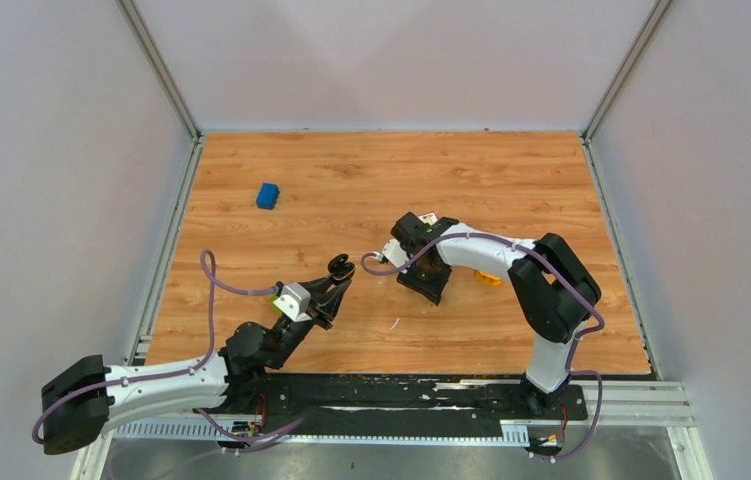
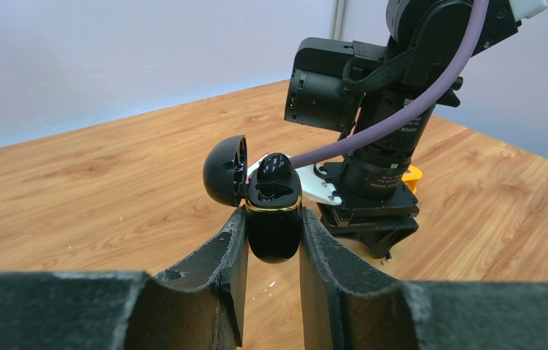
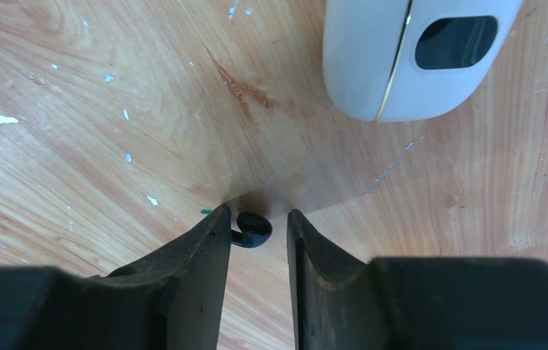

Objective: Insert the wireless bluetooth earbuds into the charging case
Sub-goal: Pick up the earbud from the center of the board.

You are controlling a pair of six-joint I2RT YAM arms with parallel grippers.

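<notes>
Case (image 2: 274, 232), lid open and clenched in the left fingers (image 2: 216, 266) above the tabletop (image 2: 74, 182), seems to hold one bud (image 2: 274, 169) already, while the other bud (image 3: 254, 226) lies on the tabletop between the unclosed right fingers (image 3: 198, 255), not yet picked up.

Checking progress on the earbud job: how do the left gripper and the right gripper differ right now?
The left gripper is shut on the open black case; the right gripper is open, its jaws either side of a small black earbud. The left gripper holds the case raised above the table; the right gripper points down at the table, where the earbud lies. Both have dark two-finger jaws.
</notes>
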